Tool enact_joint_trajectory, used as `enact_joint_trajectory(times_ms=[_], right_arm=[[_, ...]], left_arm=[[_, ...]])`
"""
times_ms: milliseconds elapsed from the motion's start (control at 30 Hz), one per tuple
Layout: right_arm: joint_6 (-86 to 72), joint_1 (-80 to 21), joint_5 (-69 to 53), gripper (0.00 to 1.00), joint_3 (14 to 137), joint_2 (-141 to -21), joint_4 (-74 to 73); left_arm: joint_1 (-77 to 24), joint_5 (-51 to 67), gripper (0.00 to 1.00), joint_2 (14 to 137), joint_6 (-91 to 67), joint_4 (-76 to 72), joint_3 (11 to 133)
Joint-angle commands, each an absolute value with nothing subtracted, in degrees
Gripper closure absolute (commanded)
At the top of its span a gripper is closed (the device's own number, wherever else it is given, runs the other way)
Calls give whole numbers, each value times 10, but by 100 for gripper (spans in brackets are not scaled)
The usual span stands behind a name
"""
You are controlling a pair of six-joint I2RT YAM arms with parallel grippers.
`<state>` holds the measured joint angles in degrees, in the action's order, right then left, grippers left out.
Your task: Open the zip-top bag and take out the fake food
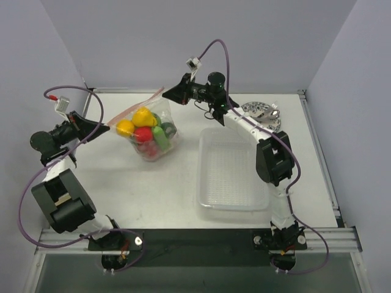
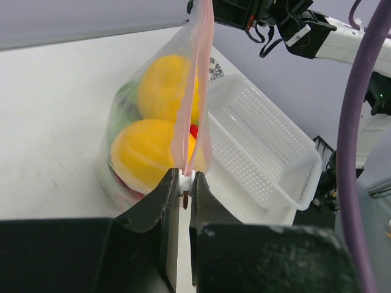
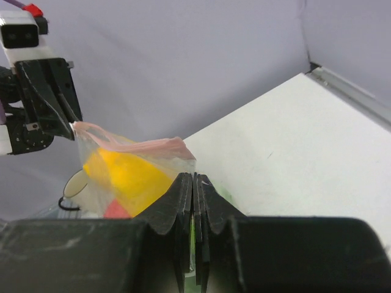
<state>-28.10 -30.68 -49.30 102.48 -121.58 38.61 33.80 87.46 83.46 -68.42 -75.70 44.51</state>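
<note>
Two grips you had: left fingers [image 2: 185, 182] and right fingers [image 3: 193, 180] clamped the zip-top bag [image 1: 153, 149], fake food [image 1: 143, 116] between.

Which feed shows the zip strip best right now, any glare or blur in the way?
Top external: even light, soft shadows, zip-top bag sharp but small. Left wrist: zip strip clear, fruit hazy through the plastic, purple cable blurred up close. Right wrist: dark fingers fill the foreground, strip readable, no glare.
</note>
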Motion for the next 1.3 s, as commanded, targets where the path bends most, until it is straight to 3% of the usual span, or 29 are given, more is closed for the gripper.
enact_joint_trajectory(times_ms=[0,333,500,533,700,867,1000,1100,1133,1200,1233,1267], right_arm=[[-258,-281,-415,100,1112,-1227,418],[-235,-303,-426,100,1001,-1183,424],[-193,-335,-441,94,967,-1158,396],[-191,-337,-439,94,957,-1153,392],[-169,-345,-436,93,916,-1124,385],[-111,-354,-419,93,905,-1104,337],[-100,-353,-425,93,906,-1099,291],[-99,-354,-437,91,881,-1085,278],[-100,-355,-440,89,871,-1075,275],[-99,-360,-446,84,841,-1063,266],[-101,-364,-446,80,829,-1047,265],[-102,-371,-451,70,817,-1038,261]], left_arm=[[331,898,100,915,-743,-959,656],[278,964,100,1082,-870,-959,914],[210,964,100,1234,-1132,-957,1200],[203,965,100,1234,-1126,-956,1247],[177,964,100,1166,-1108,-958,1173],[187,965,98,999,-927,-955,798],[221,966,83,907,-847,-953,550],[240,967,51,841,-801,-953,408],[239,966,31,828,-792,-953,375],[230,966,10,790,-765,-954,305],[226,966,3,780,-759,-954,288],[219,966,3,768,-755,-954,275]])
